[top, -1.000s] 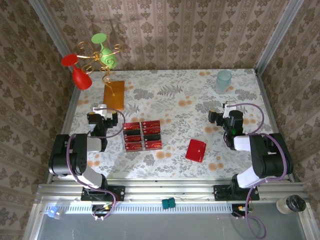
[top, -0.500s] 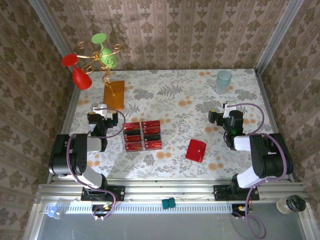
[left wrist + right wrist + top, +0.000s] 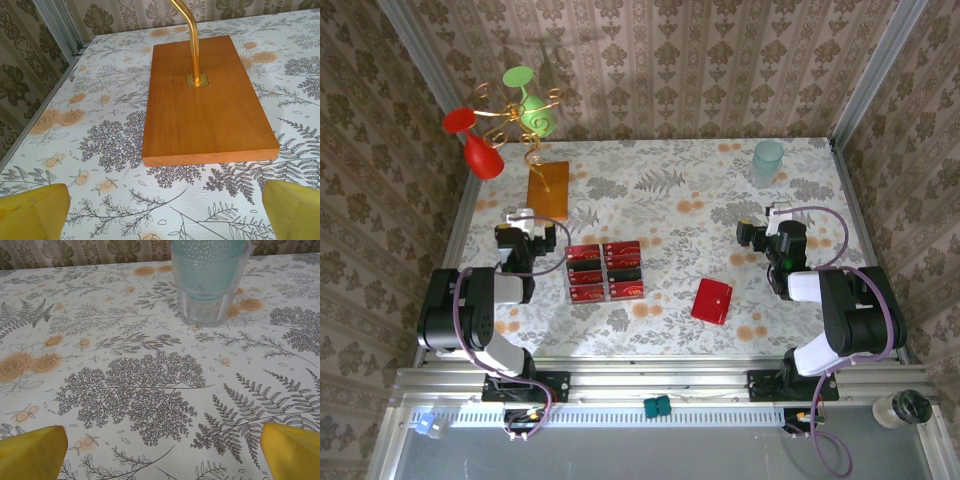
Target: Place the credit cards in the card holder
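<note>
Left gripper (image 3: 162, 210), just left of the credit cards (image 3: 605, 270), and right gripper (image 3: 162, 450), well right of them: both hanging jaws apart, empty. Card holder (image 3: 712, 300): lying right of the cards. Risk, likely: flat, tightly packed cards sliding or dragging neighbours when pinched.

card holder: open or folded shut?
Folded shut: the card holder shows one plain red face, no pale pocket visible, lying flat on the table.
</note>
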Tool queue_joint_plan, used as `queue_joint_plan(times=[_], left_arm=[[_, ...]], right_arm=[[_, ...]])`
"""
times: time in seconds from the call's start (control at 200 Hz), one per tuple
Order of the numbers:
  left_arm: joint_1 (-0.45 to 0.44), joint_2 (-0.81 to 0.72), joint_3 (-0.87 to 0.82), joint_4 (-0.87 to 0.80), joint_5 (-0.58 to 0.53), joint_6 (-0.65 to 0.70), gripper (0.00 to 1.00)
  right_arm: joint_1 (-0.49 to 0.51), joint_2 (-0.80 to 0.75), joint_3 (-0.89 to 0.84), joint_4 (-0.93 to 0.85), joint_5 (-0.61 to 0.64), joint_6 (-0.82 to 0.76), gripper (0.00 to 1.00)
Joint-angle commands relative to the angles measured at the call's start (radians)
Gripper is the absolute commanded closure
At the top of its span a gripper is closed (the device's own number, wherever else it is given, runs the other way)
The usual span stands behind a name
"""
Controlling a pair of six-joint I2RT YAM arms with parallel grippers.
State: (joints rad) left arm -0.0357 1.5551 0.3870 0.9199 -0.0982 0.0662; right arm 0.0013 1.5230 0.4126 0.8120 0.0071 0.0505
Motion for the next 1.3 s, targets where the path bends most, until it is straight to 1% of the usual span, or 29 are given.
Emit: queue_joint_plan(times=[0.0, 0.105, 0.125, 0.17, 0.235, 0.29, 0.32, 0.355, 0.4, 0.435, 0.47, 0.55, 0.585, 0.635, 0.67, 0.725, 0.785, 0.84, 0.975, 1.04, 1.16, 1.235, 1.26, 1.295], left_arm=[[0.013, -0.018, 0.0, -0.006, -0.024, -0.038, 0.0], [0.017, -0.052, 0.009, -0.045, -0.057, -0.052, 0.0], [0.016, -0.064, 0.013, -0.067, -0.063, -0.052, 0.0], [0.014, -0.09, 0.024, -0.108, -0.081, -0.053, 0.0], [0.006, -0.136, 0.05, -0.187, -0.124, -0.059, 0.0], [0.0, -0.185, 0.078, -0.273, -0.174, -0.065, 0.0], [-0.008, -0.216, 0.098, -0.319, -0.222, -0.074, 0.0], [-0.013, -0.255, 0.12, -0.389, -0.275, -0.114, 0.0], [-0.012, -0.321, 0.16, -0.512, -0.296, -0.191, 0.0], [-0.009, -0.37, 0.204, -0.621, -0.287, -0.252, 0.0], [-0.01, -0.41, 0.253, -0.743, -0.261, -0.304, 0.0], [-0.011, -0.48, 0.348, -0.981, -0.178, -0.444, 0.0], [-0.013, -0.502, 0.367, -1.051, -0.132, -0.506, 0.0], [-0.017, -0.536, 0.37, -1.115, -0.064, -0.579, 0.0], [-0.024, -0.559, 0.363, -1.157, -0.026, -0.635, 0.0], [-0.044, -0.599, 0.329, -1.187, 0.034, -0.684, 0.0], [-0.081, -0.641, 0.284, -1.217, 0.067, -0.728, 0.0], [-0.118, -0.679, 0.244, -1.251, 0.081, -0.757, 0.0], [-0.211, -0.791, 0.15, -1.285, 0.074, -0.807, 0.0], [-0.242, -0.838, 0.107, -1.279, 0.065, -0.83, 0.0], [-0.275, -0.901, 0.033, -1.235, 0.058, -0.857, 0.0], [-0.279, -0.902, -0.01, -1.167, 0.097, -0.851, 0.0], [-0.279, -0.895, -0.02, -1.145, 0.107, -0.849, 0.0], [-0.279, -0.882, -0.03, -1.114, 0.124, -0.838, 0.0]], right_arm=[[-0.006, -0.054, 0.015, -0.043, -0.037, -0.026, 0.0], [-0.006, -0.122, 0.088, -0.224, -0.029, -0.022, 0.0], [-0.006, -0.124, 0.101, -0.257, -0.028, -0.021, 0.0], [-0.006, -0.18, 0.129, -0.319, -0.019, -0.015, 0.0], [-0.006, -0.226, 0.175, -0.42, 0.002, 0.03, 0.0], [-0.006, -0.261, 0.227, -0.517, 0.006, 0.082, 0.0], [-0.006, -0.279, 0.256, -0.576, 0.009, 0.125, 0.0], [-0.006, -0.298, 0.292, -0.648, 0.021, 0.188, 0.0], [-0.014, -0.316, 0.336, -0.737, 0.022, 0.296, 0.0], [-0.024, -0.327, 0.369, -0.81, 0.021, 0.384, 0.0], [-0.026, -0.331, 0.386, -0.84, 0.007, 0.421, 0.0], [-0.026, -0.339, 0.405, -0.858, -0.163, 0.405, 0.0], [-0.019, -0.344, 0.404, -0.859, -0.204, 0.412, 0.0], [0.002, -0.353, 0.404, -0.88, -0.251, 0.397, 0.03], [0.029, -0.357, 0.41, -0.915, -0.26, 0.381, 0.05], [0.085, -0.36, 0.42, -0.972, -0.257, 0.349, 0.08], [0.176, -0.357, 0.426, -1.029, -0.221, 0.317, 0.1], [0.265, -0.352, 0.426, -1.066, -0.189, 0.295, 0.11], [0.507, -0.323, 0.401, -1.099, -0.055, 0.287, 0.11], [0.619, -0.286, 0.392, -1.094, 0.006, 0.3, 0.11], [0.78, -0.191, 0.4, -1.084, 0.091, 0.308, 0.12], [0.842, -0.14, 0.409, -1.075, 0.132, 0.31, 0.13], [0.854, -0.138, 0.411, -1.069, 0.136, 0.309, 0.13], [0.869, -0.095, 0.416, -1.064, 0.14, 0.308, 0.13]])
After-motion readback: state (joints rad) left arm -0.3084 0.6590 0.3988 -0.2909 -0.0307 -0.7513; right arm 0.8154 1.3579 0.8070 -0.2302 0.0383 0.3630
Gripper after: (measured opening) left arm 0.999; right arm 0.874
